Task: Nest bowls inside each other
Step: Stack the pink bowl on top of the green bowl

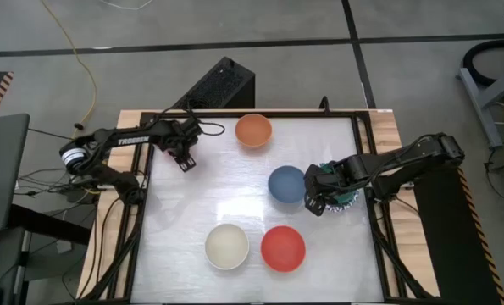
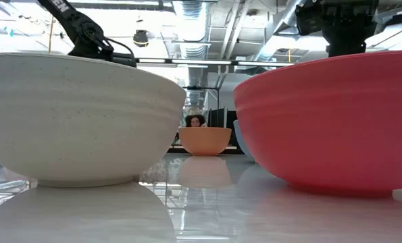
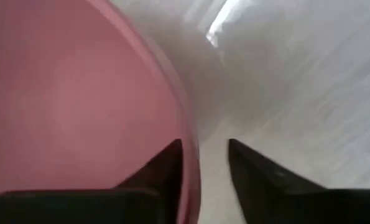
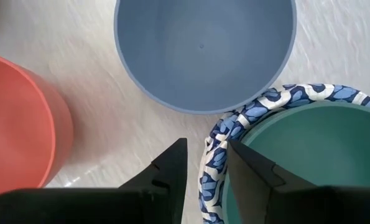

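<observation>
High view first: left hand (image 1: 184, 158) sits at the upper left of the tabletop (image 1: 192, 212), its arm marked TROSSEN in white letters. Its wrist view shows one finger inside and one outside the rim of a pink bowl (image 3: 79, 99), part open and closing around that rim. Right hand (image 1: 318, 202) is at centre right, just beside the blue bowl (image 1: 286, 184). Its wrist view puts its fingers either side of the rim of a blue-patterned bowl (image 4: 219, 146) with a green bowl (image 4: 309, 155) nested inside it, part open well above that double rim. Orange bowl (image 1: 253, 130) stands alone at top centre, well apart from the rest. Cream bowl (image 1: 227, 246) and red bowl (image 1: 283, 248) sit side by side at lower centre, close but not touching. Low view: those two fill the foreground, orange small between them, a person far behind it.
</observation>
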`<control>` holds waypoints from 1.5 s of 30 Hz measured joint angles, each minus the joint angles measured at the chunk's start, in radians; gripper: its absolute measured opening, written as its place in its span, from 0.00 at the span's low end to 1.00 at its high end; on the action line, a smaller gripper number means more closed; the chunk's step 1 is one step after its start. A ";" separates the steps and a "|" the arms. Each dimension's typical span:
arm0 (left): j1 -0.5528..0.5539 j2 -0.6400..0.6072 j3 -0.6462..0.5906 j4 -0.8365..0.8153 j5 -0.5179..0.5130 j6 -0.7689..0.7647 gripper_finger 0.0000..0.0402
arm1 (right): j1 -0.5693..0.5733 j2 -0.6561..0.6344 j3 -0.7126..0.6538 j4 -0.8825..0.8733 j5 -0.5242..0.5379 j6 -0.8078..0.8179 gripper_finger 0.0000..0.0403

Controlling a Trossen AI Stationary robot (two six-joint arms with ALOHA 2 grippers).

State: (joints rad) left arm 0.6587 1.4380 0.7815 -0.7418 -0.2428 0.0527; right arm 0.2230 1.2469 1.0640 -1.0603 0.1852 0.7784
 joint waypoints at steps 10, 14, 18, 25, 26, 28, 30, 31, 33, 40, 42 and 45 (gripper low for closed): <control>-0.091 -0.041 0.000 -0.020 0.003 0.035 0.01 | -0.001 0.000 0.000 0.000 0.063 0.008 0.33; -0.174 -0.104 0.005 -0.044 0.001 0.036 0.00 | -0.001 0.000 0.000 0.007 0.093 -0.010 0.33; -0.273 -0.193 0.008 -0.044 -0.041 0.033 0.00 | -0.001 0.000 0.000 0.046 0.115 -0.038 0.33; -0.484 -0.327 0.008 -0.027 -0.272 0.137 0.00 | -0.003 0.000 0.000 0.189 0.140 -0.210 0.33; -0.516 -0.338 0.008 -0.014 -0.312 0.151 0.00 | -0.003 0.000 0.000 0.219 0.140 -0.233 0.33; -0.576 -0.354 0.008 0.015 -0.393 0.184 0.00 | -0.006 0.000 0.000 0.281 0.140 -0.278 0.33; -0.635 -0.360 0.008 0.036 -0.457 0.235 0.00 | -0.012 0.000 0.000 0.339 0.140 -0.334 0.33; -0.664 -0.360 0.008 0.045 -0.476 0.271 0.00 | -0.017 0.000 0.000 0.366 0.140 -0.366 0.33; -0.714 -0.359 0.008 0.061 -0.477 0.357 0.00 | -0.023 0.000 0.000 0.420 0.140 -0.436 0.33; -0.857 -0.356 0.008 0.106 -0.480 0.744 0.00 | -0.029 0.000 0.000 0.615 0.145 -0.655 0.33; -0.885 -0.356 0.008 0.136 -0.480 0.887 0.00 | -0.030 0.000 0.000 0.673 0.194 -0.679 0.33; -0.909 -0.344 0.008 0.212 -0.488 1.071 0.00 | -0.042 0.000 0.000 0.765 0.314 -0.682 0.33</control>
State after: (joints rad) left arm -0.2506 1.0938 0.7898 -0.5299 -0.7307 1.1237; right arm 0.1806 1.2472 1.0641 -0.2957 0.4989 0.0963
